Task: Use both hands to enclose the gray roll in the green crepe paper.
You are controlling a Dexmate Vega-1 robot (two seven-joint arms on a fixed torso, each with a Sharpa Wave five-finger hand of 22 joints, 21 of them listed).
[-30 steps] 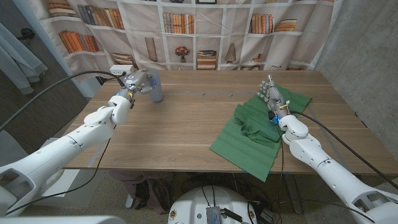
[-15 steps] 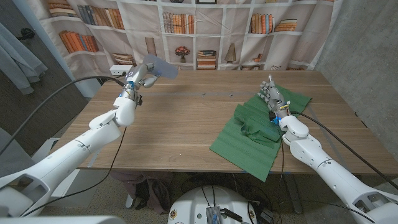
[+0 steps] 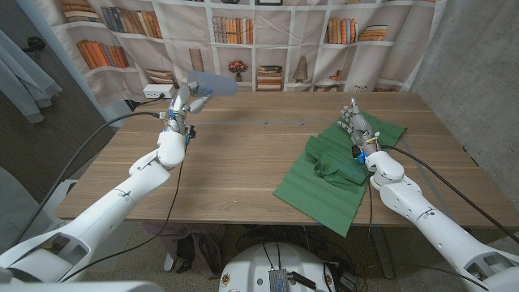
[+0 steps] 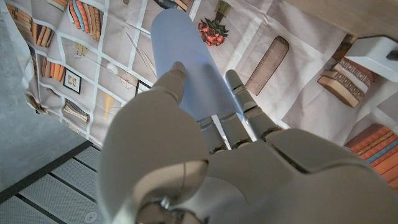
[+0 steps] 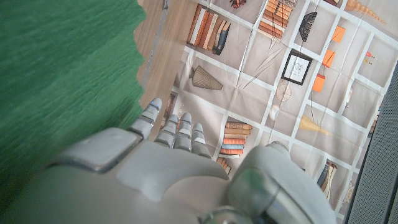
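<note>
- Head view: the left hand grips the gray roll, now lifted off the counter and tipped sideways at about 11 o'clock; a second ago it stood upright there. The green crepe paper lies at 3 o'clock, where the right hand waits over it, unchanged, holding nothing. The roll can likely travel to the paper next.
- Left wrist view: fingers wrap the roll.
- Right wrist view: the right hand, fingers extended, hangs beside the paper.

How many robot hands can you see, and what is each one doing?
2. The left hand holds the gray roll up in the air over the table's far left. The right hand hovers over the green crepe paper on the right.
</note>
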